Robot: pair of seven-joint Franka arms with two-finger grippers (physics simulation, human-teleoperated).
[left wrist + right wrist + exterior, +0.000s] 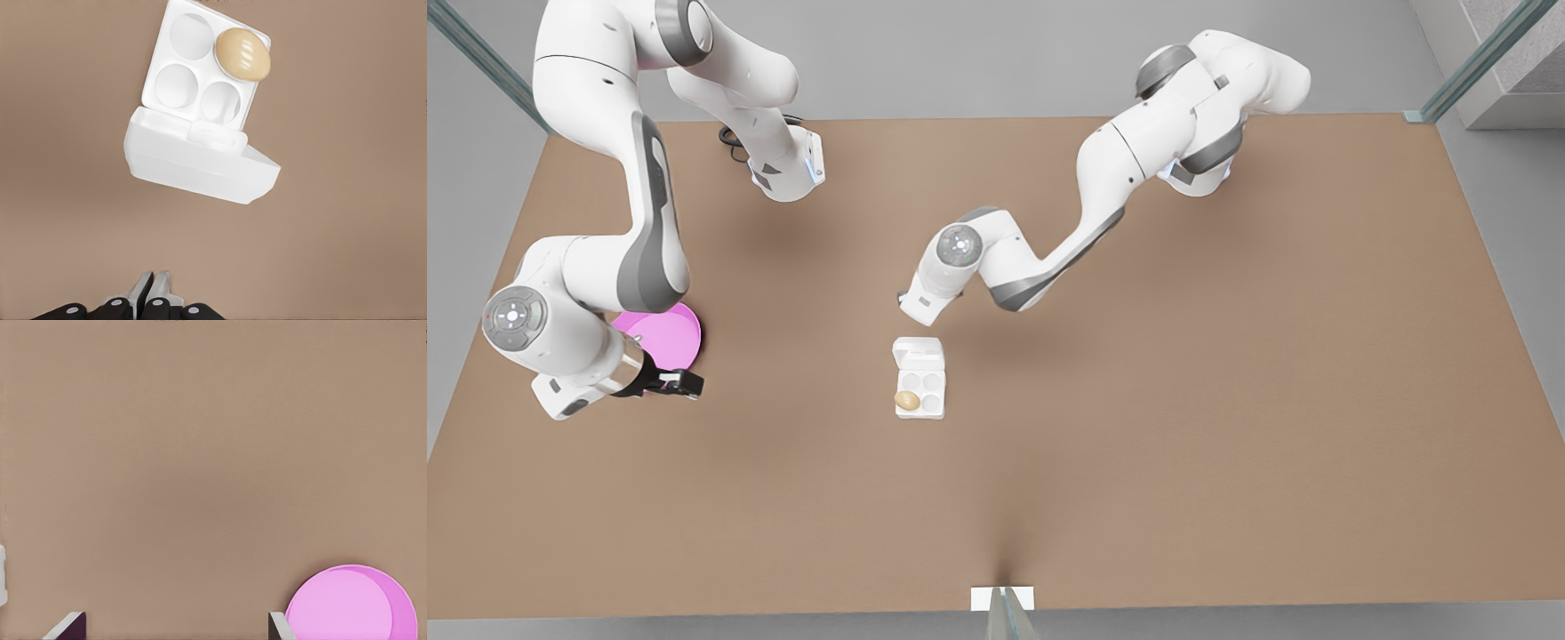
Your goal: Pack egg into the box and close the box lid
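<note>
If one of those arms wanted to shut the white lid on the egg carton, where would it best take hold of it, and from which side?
Probably by the box lid's free edge, opposite the hinge, coming from the far side where the left gripper, fingers shut, already waits. The lid lies open behind the box, so pushing that raised rim up and over toward the egg should fold it shut. The right gripper waits open by the pink plate.

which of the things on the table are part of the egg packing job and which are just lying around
Part of the job:
- egg, already sitting in a cup of the box
- box
- box lid, open
- left gripper, shut, near the lid
- right gripper, open, beside the plate

Just lying about:
- pink plate
</note>
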